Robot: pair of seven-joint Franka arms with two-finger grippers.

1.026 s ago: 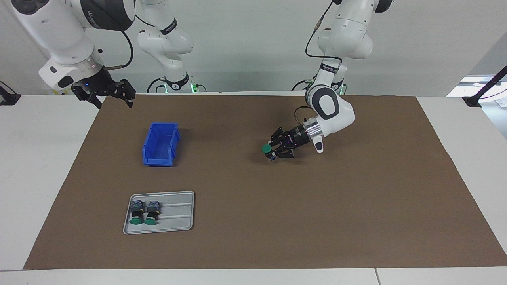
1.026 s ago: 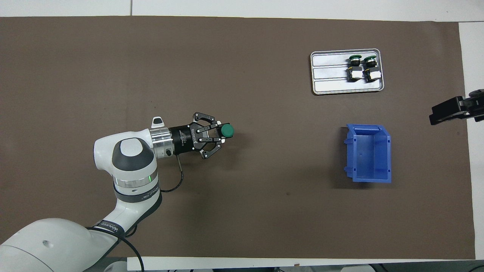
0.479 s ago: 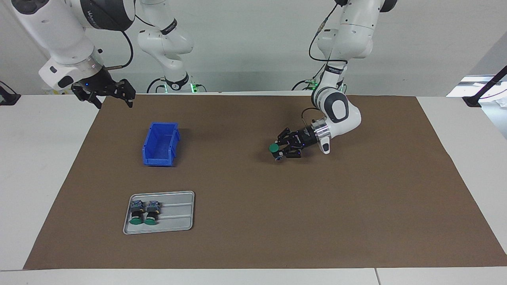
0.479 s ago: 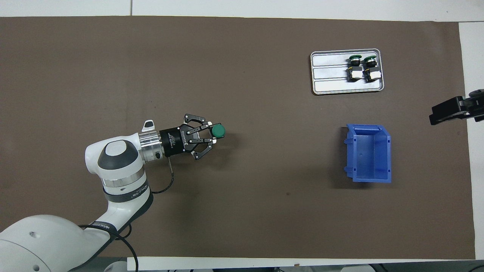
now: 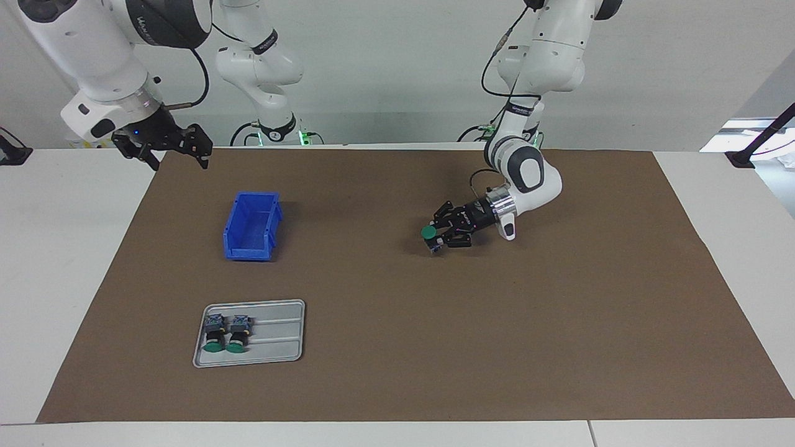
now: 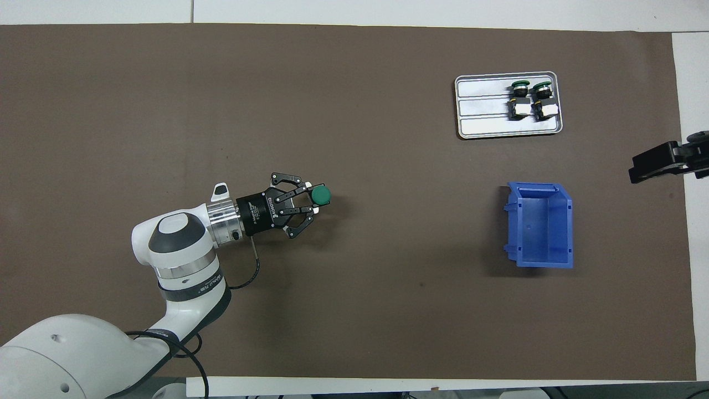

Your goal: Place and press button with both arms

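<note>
My left gripper (image 5: 436, 239) (image 6: 313, 202) is shut on the button (image 5: 428, 232) (image 6: 320, 194), gripping its dark body from the side with the green cap on top. It holds the button low over the middle of the brown mat (image 5: 397, 347); whether the body touches the mat I cannot tell. My right gripper (image 5: 180, 162) (image 6: 659, 162) hangs open and waiting, raised over the mat's edge at the right arm's end, holding nothing.
A blue bin (image 5: 251, 225) (image 6: 540, 224) stands on the mat toward the right arm's end. Farther from the robots lies a grey tray (image 5: 279, 347) (image 6: 482, 119) with two more green-capped buttons (image 5: 227, 333) (image 6: 530, 100) lying side by side.
My left gripper has drawn back a little toward the left arm's end with the button in it, its wrist turning slightly. The right arm has not moved.
</note>
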